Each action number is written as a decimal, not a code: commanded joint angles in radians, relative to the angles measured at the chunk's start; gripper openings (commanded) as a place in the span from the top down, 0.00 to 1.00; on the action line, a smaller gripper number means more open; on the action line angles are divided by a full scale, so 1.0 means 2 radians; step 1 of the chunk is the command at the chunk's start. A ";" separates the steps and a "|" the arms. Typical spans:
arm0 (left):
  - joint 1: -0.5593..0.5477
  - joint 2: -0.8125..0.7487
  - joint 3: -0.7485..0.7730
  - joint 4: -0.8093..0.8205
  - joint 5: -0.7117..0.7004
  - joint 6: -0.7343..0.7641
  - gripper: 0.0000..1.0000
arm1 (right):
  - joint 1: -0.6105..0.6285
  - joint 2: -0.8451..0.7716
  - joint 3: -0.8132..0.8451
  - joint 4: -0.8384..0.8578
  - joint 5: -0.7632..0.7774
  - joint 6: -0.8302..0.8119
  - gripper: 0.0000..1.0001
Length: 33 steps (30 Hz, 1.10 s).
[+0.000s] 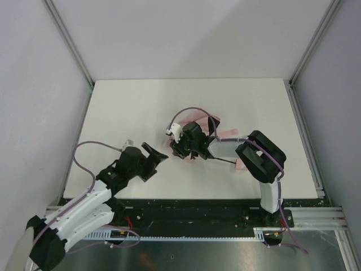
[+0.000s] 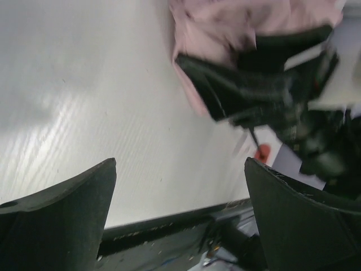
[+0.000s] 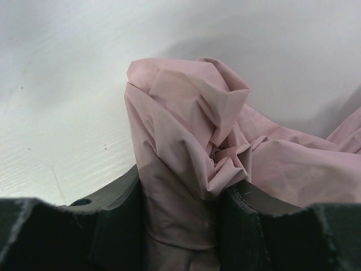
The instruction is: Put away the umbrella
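The umbrella (image 1: 228, 134) lies as crumpled pale pink fabric near the middle of the white table (image 1: 130, 107), mostly hidden under my right arm. A thin dark shaft (image 1: 221, 161) runs toward a small pink piece (image 1: 241, 165) by the right arm's elbow. My right gripper (image 1: 186, 149) is shut on a bunched fold of the umbrella fabric (image 3: 186, 124), which fills the gap between its fingers (image 3: 118, 209). My left gripper (image 1: 158, 153) is open and empty just left of the umbrella. In the left wrist view it (image 2: 180, 164) faces the fabric (image 2: 225, 22) and the right gripper.
The table's front edge with the black base rail (image 1: 197, 214) lies close behind both grippers. Grey walls and aluminium posts (image 1: 67, 42) close in the left, back and right sides. Purple cables (image 1: 194, 110) loop above the right wrist.
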 commanded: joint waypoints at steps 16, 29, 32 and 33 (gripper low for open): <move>0.107 0.214 0.010 0.252 0.121 -0.074 0.01 | 0.016 0.018 -0.152 0.005 -0.078 0.109 1.00; 0.080 0.390 0.045 0.333 0.074 -0.012 0.38 | 0.028 -0.018 -0.161 0.007 -0.070 0.091 1.00; 0.078 0.408 0.039 0.335 0.073 0.002 0.59 | 0.038 -0.028 -0.161 0.001 -0.049 0.079 1.00; 0.078 0.414 0.037 0.335 0.071 0.009 0.65 | 0.042 -0.031 -0.161 0.000 -0.041 0.076 1.00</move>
